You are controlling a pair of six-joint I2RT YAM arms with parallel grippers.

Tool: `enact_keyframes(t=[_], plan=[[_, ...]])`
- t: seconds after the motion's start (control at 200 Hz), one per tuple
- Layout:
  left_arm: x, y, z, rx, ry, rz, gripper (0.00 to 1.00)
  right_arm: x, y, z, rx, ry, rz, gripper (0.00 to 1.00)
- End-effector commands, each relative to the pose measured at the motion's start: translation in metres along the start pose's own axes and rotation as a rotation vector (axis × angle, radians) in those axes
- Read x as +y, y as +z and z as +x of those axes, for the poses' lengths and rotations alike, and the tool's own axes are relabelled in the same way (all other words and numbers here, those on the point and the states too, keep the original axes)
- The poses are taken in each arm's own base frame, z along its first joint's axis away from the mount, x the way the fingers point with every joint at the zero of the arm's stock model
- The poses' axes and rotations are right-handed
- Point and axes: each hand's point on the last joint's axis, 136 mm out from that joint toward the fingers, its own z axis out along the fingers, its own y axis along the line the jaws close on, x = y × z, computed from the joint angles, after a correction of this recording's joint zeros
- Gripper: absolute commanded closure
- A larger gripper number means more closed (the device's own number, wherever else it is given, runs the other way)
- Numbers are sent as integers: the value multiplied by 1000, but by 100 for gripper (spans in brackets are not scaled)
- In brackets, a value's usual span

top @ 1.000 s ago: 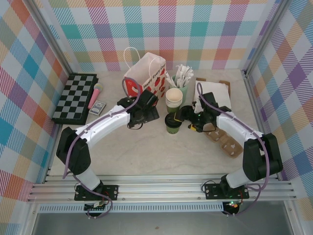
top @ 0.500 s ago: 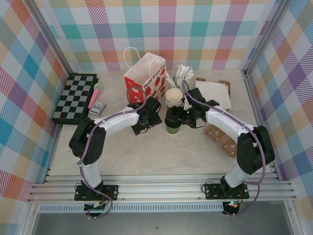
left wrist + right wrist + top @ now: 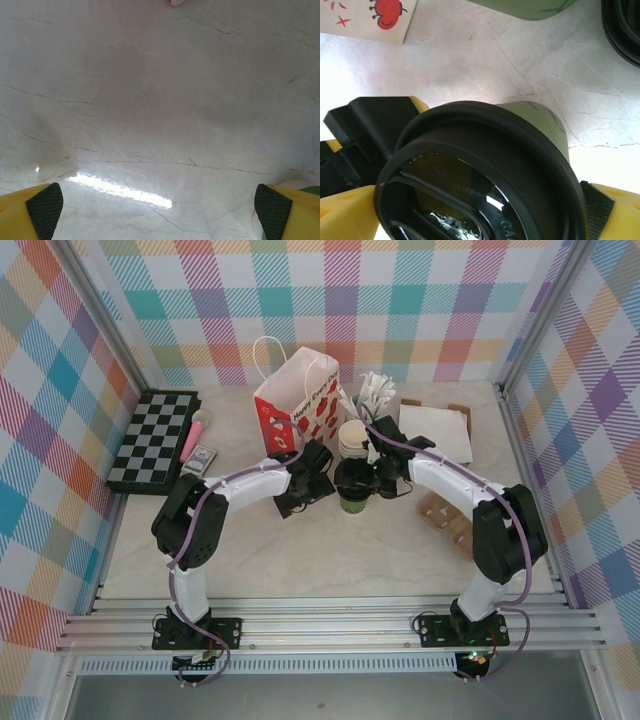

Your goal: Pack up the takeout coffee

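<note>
Because the coffee has to end up in the bag, I have both arms bent in toward mid-table. The takeout coffee [image 3: 352, 492] stands upright on the table [image 3: 300, 560], lid on. It is just near of the stack of cream cups [image 3: 353, 438] and near-right of the paper bag [image 3: 297, 400], which stands upright on the far side.

My right gripper [image 3: 470, 207] comes at it from the right, jaws spread wide and straddling the cup's top. The black lid [image 3: 485, 170] sits between the pads [image 3: 594, 200]. I see no squeeze, so I judge it not held yet. A side-on grasp makes sense because it keeps the cup upright and the lid up, so nothing spills.

My left gripper [image 3: 159, 212] is just left of the cup, between it and the bag, jaws fully apart over bare tabletop with nothing in them. I'd guess it's coming in to steady the bag or the cup, but I can't tell which.

Next move as I judge it: close the right gripper gently, since a paper wall crushes easily. Then lift straight up and clear the bag rim and handle [image 3: 264, 358]. The cutlery cup [image 3: 375, 400] and the cream stack crowd the far side, so the swing should go near-side.
</note>
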Motion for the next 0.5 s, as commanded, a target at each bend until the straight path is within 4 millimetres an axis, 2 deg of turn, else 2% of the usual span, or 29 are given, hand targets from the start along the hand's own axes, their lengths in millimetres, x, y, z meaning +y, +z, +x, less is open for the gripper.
enact_keyframes(t=[0.0,0.2,0.33,0.495], plan=[[-9,3,3,13,12,11,0,-1,-3,-2,1,-16,33,3],[-18,3,7,24,43,18,0,-6,-2,1,2,-19,49,15],[-22,1,8,23,53,21,0,-6,-8,0,-12,-33,54,20],[-21,-4,5,4,53,24,0,-28,-25,-4,-35,-7,92,22]])
